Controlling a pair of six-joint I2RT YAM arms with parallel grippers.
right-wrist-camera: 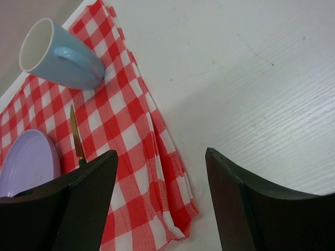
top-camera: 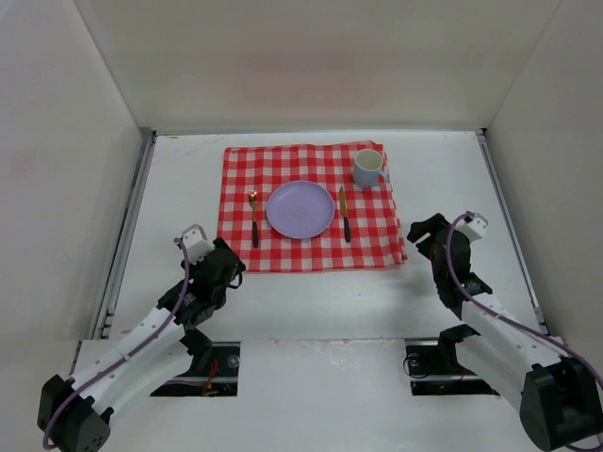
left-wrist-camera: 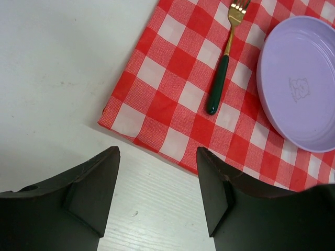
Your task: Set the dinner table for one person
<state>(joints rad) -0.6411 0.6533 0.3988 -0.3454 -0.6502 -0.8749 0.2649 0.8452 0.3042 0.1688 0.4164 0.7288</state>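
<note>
Nearest the cameras are the two tools. The left gripper (left-wrist-camera: pixel 157 151) has its fingers spread w/ nothing between them. It hangs over bare white surface, just near of the cloth's near-left corner. The right gripper (right-wrist-camera: pixel 162 154) is also spread and empty, and stands beside the cloth's near-right corner, where the edge is a bit folded.

The dinner table (top-camera: pixel 311 301) is the big white surface under everything. It runs from the arm bases to the far wall, w/ thin metal rails (top-camera: pixel 126 226) on its left and right sides.

A red-and-white checked cloth (top-camera: pixel 377 235) lies flat on its far-middle part, as the base for the setting. The lilac plate (top-camera: pixel 300 209) sits approx. in the cloth's centre. The fork (top-camera: pixel 253 218) lies just left of the plate, not touching it, w/ the prongs pointing far and the dark handle near. The knife (top-camera: pixel 345 215) lies just right of the plate in the same direction. I think this is so a person at the near side can take each one easily. The blue mug (top-camera: pixel 367 168) stands upright at the cloth's far-right corner, out of the way of the plate.

In my judgement the setting for one person looks complete. Both grippers are off the cloth, prob. so they disturb nothing.
</note>
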